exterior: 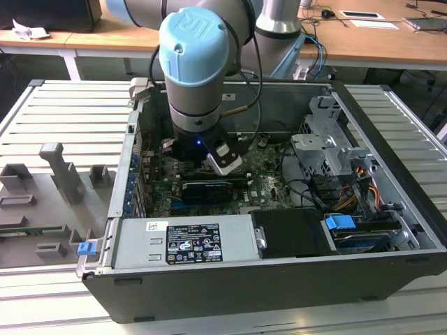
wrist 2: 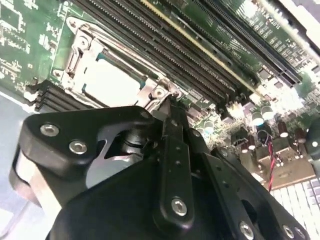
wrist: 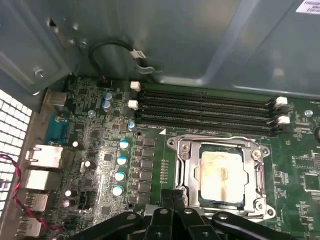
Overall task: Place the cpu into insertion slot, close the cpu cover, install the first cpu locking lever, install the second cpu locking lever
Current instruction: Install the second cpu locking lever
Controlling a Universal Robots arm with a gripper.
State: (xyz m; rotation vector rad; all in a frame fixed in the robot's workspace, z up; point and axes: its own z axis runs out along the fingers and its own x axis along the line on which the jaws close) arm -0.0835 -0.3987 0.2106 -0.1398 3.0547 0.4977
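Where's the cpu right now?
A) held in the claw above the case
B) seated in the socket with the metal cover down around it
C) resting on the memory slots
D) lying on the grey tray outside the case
B: in both wrist views the cpu sits in the socket, framed by the cover, with the claw at the socket's edge.

Shiny metal cpu cover (wrist: 220, 172) frames the matt, pale metal cpu (wrist: 221, 174)

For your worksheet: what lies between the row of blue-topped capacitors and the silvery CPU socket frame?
In the first wrist view, a column of dark square components lies between the capacitors and the frame.
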